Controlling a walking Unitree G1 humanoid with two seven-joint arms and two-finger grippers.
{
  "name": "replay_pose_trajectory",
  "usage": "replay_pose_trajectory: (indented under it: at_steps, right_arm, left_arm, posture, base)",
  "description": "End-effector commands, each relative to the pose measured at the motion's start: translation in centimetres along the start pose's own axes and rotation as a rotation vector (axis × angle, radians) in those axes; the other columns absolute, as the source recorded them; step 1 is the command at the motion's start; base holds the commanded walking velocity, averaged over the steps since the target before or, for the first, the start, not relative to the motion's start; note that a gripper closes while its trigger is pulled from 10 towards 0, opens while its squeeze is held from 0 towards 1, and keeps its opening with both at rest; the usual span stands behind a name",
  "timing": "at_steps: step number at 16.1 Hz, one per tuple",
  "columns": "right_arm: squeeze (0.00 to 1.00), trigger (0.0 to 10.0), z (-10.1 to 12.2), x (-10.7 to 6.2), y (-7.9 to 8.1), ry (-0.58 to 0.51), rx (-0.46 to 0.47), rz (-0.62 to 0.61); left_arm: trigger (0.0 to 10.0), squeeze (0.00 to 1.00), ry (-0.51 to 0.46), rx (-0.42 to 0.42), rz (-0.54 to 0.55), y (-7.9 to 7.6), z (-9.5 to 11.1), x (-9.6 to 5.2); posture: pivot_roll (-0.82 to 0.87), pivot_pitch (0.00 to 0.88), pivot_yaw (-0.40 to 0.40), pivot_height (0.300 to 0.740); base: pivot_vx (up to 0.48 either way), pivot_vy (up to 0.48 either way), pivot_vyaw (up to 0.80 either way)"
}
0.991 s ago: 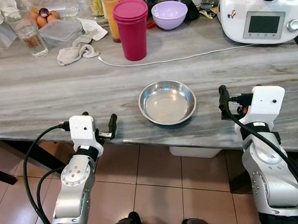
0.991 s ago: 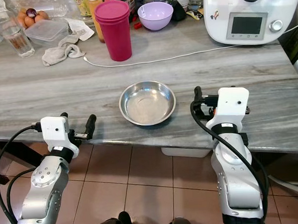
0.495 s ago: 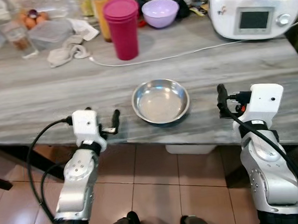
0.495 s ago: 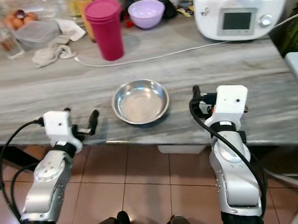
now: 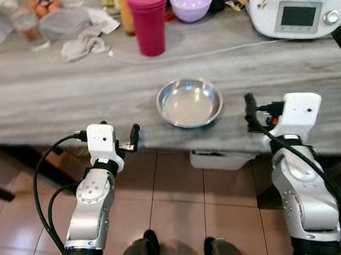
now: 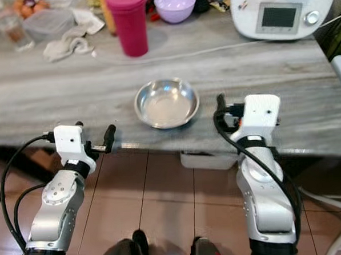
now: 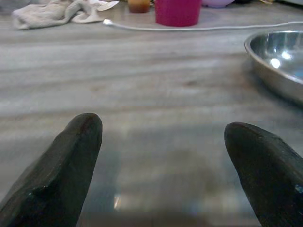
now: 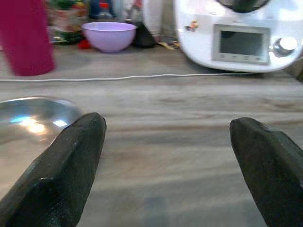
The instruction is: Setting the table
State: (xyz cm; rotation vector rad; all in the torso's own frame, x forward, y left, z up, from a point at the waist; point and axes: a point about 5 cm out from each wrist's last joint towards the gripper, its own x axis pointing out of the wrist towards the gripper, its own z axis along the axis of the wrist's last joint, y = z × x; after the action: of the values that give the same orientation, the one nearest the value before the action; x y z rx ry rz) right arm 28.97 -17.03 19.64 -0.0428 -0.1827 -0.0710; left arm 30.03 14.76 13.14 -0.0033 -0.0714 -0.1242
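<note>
- The grey table (image 5: pixel 54 99) carries a kitchen machine (image 5: pixel 297 11), a pink tumbler (image 5: pixel 148 20) and a purple bowl (image 5: pixel 191 3) along its far side, with a white cable (image 5: pixel 223 47) trailing across between them and the near edge.
- A steel bowl (image 5: pixel 189 101), empty, sits near the front edge, between the two arms.
- The step in hand looks like backing away from the table and that bowl; nothing is grasped yet, and the next move is further back from the table.
- The right gripper (image 8: pixel 165 156) hovers at the table edge just beside the bowl, fingers spread wide, holding nothing.
- The left gripper (image 7: pixel 163 161) waits at the near edge, apart from the bowl, fingers wide apart and empty.
</note>
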Motion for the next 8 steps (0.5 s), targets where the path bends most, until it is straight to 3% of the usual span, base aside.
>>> replay_pose_trajectory:
  at_steps: [1, 8]
  right_arm:
    - [0.0, 10.0, 0.1, 0.0, 0.3, 0.004, 0.008, 0.014]
    - [0.0, 10.0, 0.2, 0.1, 1.5, -0.02, -0.057, 0.071]
  left_arm:
    - [10.0, 0.0, 0.029, 0.013, 0.008, 0.3, -0.5, -0.3]
    - [10.0, 0.0, 0.039, 0.017, 0.002, 0.3, -0.7, -0.3]
  posture:
    - [-0.23, 0.193, 0.048, 0.74]
    - [-0.22, 0.194, 0.05, 0.74]
  base:
    - [-0.337, 0.0, 0.0]
    - [-0.34, 0.0, 0.0]
